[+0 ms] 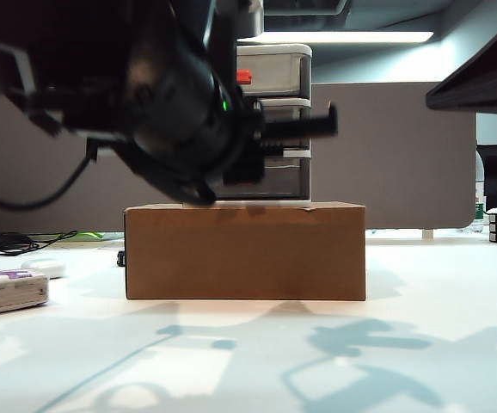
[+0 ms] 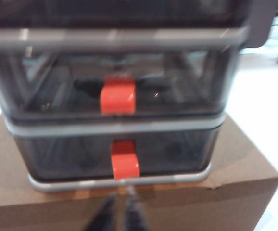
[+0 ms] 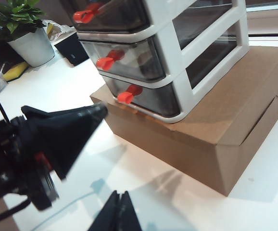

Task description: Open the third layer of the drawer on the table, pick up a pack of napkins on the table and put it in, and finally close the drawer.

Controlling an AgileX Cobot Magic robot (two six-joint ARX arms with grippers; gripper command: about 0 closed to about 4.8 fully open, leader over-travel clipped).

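The drawer unit point(image 3: 177, 57) stands on a brown cardboard box point(image 1: 245, 251) in the middle of the table point(image 1: 420, 284). All three smoky grey drawers look closed, so the opening step is not yet done. The third layer point(image 2: 120, 154), the lowest drawer, sits just above the box top, and its red-orange handle point(image 2: 125, 160) juts out at the centre of its front.

The left end effector point(image 2: 120, 211) is in front of the unit, near that handle and a little below it, not touching it. Its two fingers are pressed together and hold nothing. The right end effector point(image 3: 120, 211) hangs over bare table off to the side of the box, its fingers also together and empty.

The handle is a small, stiff plastic tab, probably smooth and easy to slip off, so the fingers would need to open and pinch it from both sides, or hook behind it. The unit looks light and merely rests on the box, so a hard tug may drag the whole frame forward; a slow, level pull is safer.

The pack of napkins point(image 1: 8, 291) lies flat at the left edge of the table, well apart from the box. It looks soft and light, best pinched across its narrow width.
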